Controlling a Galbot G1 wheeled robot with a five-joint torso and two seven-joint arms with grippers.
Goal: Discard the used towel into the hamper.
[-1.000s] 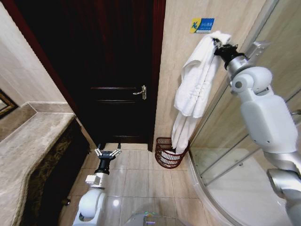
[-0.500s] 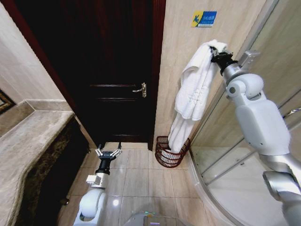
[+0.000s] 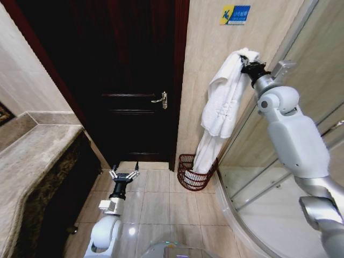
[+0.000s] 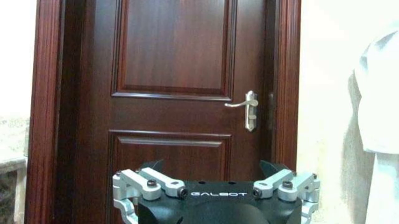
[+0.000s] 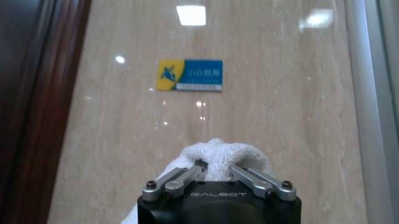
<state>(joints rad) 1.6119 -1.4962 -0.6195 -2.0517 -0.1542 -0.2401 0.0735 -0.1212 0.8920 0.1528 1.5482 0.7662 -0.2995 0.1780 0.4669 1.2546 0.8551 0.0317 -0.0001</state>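
Observation:
A long white towel (image 3: 223, 102) hangs in the air by the tiled wall, held at its top by my right gripper (image 3: 246, 63), which is shut on it. Its lower end reaches down into the hamper (image 3: 189, 173), a dark reddish wire basket on the floor beside the door frame. In the right wrist view the towel (image 5: 215, 153) bunches between the closed fingers of the right gripper (image 5: 215, 169). My left gripper (image 3: 123, 173) stays well above the floor tiles, open and holding nothing, facing the door (image 4: 181, 93).
A dark wooden door (image 3: 129, 80) with a metal handle (image 3: 160, 100) is straight ahead. A stone counter (image 3: 32, 161) runs along the left. The curved glass shower enclosure (image 3: 269, 204) is on the right. A blue and yellow sign (image 3: 235, 14) is on the wall.
My right gripper has come down and slightly left with the towel, so its lower end sinks further into the hamper. The left arm has not moved.

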